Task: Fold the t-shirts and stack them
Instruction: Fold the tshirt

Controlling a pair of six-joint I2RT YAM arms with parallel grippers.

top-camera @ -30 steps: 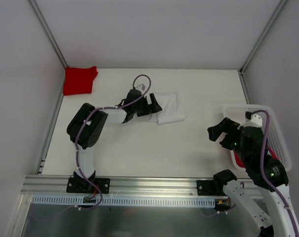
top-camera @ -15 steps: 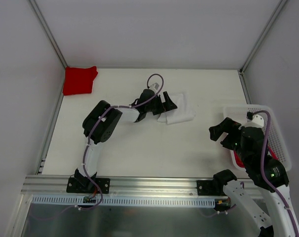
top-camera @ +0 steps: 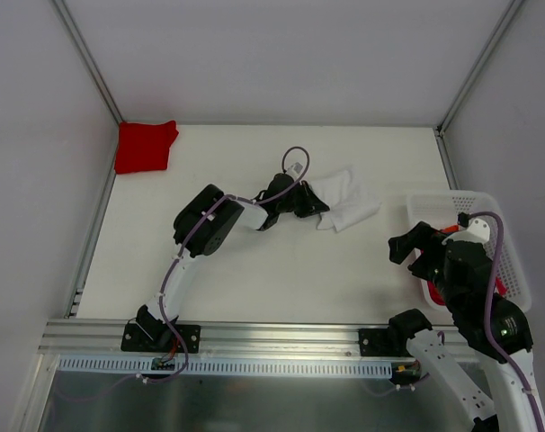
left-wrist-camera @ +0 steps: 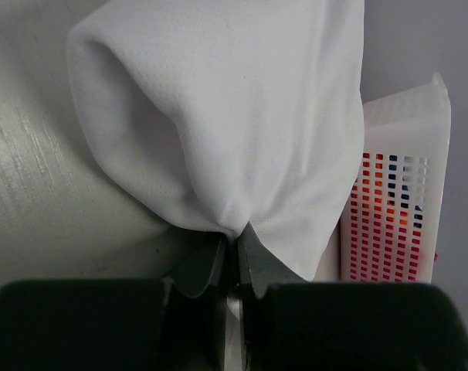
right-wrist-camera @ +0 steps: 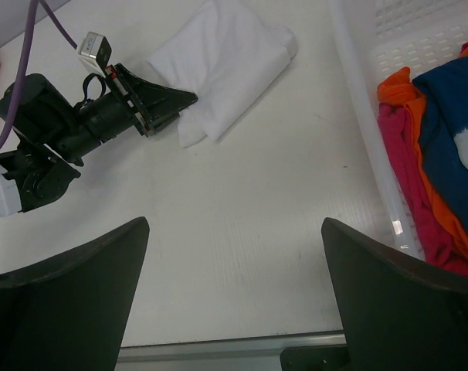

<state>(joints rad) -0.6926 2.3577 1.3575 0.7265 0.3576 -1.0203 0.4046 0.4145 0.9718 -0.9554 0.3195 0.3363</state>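
Pinching white tee (left-wrist-camera: 218,116) edge with left fingers (left-wrist-camera: 256,270), clamped tight on the cloth; bulk bunched on desk (top-camera: 254,270) just past the tips, basket (left-wrist-camera: 396,124) beyond. Holding right fingers (right-wrist-camera: 64,309) spread wide over desk, nothing between; blue tee (right-wrist-camera: 450,100) and orange-red tee (right-wrist-camera: 396,85) in basket just right of them.

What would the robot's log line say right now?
left hand shut on white t-shirt | right hand open, empty | red t-shirt at far-left corner
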